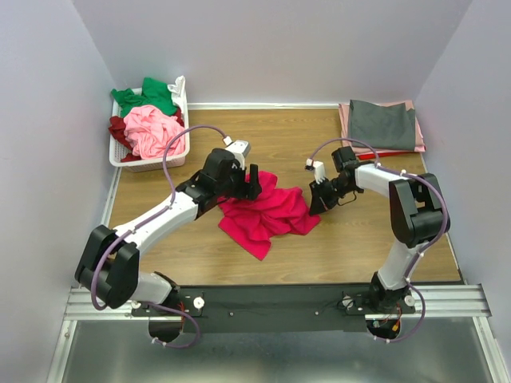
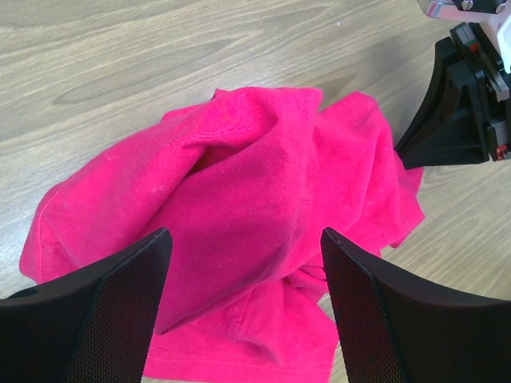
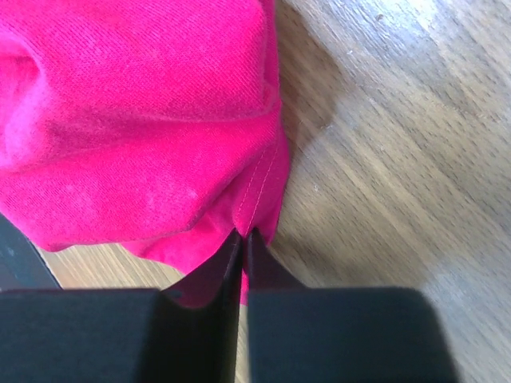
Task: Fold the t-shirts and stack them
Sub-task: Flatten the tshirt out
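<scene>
On the wooden table (image 1: 359, 247), right claw (image 3: 243, 237) pinches the crimson-pink t-shirt (image 1: 263, 211)

Eight t-shirts show in all. One crimson-pink t-shirt (image 1: 267, 214) lies alone at the centre of the one table (image 1: 359, 247). Four fill the single white basket (image 1: 152, 164) at ten o'clock: one green tee (image 1: 148, 96), one light pink tee (image 1: 152, 132), one maroon tee (image 1: 118, 128), one white tee. Three more form one stack at two o'clock: one grey tee (image 1: 382, 124), one dusty pink tee (image 1: 344, 120), one red tee (image 1: 391, 153) showing only an edge. There are two arms, the left arm (image 1: 160, 215) and the right arm (image 1: 399, 199).
</scene>
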Available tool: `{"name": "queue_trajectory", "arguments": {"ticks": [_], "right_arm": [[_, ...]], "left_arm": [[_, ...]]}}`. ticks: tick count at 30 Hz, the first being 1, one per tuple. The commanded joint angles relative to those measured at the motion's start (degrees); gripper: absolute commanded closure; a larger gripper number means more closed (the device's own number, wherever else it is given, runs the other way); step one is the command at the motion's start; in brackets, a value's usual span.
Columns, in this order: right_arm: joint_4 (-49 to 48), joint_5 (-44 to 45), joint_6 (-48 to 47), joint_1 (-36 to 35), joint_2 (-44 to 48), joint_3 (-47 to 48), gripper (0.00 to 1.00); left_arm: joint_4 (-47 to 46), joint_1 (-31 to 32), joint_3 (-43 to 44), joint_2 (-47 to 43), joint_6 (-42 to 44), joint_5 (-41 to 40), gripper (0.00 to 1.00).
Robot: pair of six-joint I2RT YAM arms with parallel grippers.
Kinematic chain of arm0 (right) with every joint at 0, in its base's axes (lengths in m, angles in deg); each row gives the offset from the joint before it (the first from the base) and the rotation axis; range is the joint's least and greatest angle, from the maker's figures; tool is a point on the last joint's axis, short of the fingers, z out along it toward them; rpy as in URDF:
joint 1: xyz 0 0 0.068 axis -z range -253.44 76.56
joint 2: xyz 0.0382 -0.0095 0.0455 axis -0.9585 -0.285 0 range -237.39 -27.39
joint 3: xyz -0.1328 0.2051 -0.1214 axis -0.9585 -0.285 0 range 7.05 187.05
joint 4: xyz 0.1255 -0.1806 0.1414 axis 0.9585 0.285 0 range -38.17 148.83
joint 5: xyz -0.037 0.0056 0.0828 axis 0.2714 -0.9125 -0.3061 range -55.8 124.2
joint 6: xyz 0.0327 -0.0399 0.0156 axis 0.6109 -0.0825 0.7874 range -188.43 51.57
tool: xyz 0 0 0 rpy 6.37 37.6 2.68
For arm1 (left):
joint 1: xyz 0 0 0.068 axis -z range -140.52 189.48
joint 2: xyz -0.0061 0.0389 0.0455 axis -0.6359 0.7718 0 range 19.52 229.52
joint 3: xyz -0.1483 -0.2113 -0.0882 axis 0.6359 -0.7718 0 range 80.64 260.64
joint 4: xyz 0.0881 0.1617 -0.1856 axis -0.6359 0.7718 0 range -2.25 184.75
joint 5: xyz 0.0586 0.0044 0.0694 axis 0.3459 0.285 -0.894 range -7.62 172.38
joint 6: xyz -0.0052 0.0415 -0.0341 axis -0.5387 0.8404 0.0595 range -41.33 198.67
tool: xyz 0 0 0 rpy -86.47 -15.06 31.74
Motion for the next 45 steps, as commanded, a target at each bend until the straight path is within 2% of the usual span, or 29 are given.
{"name": "queue_trajectory", "arguments": {"ticks": [1,3,27,35,39,45], "right_arm": [[-0.4,-1.0,0.1,-0.6,-1.2,0.2,0.93],[-0.3,-0.9,0.1,-0.5,-1.2,0.3,1.00],[2.7,-2.0,-2.4,-0.6,-0.5,1.6,0.99],[2.8,-1.7,-2.5,-0.5,-0.1,1.6,1.00],[2.8,-1.8,-2.5,-0.5,0.0,1.6,0.99],[2.9,-1.8,-2.5,-0.5,0.3,1.6,1.00]], "left_arm": [[1.6,1.0,1.8,0.8,1.3,-3.3,0.18],[2.1,1.2,1.9,0.8,1.4,-3.7,0.18],[5.7,1.7,4.9,-1.5,3.1,-5.8,0.22],[9.6,3.0,13.3,4.5,6.2,-9.0,0.23],[12.9,5.6,18.9,9.0,7.8,-10.6,0.24],[18.3,9.6,27.1,19.1,9.5,-18.5,0.27]]}}
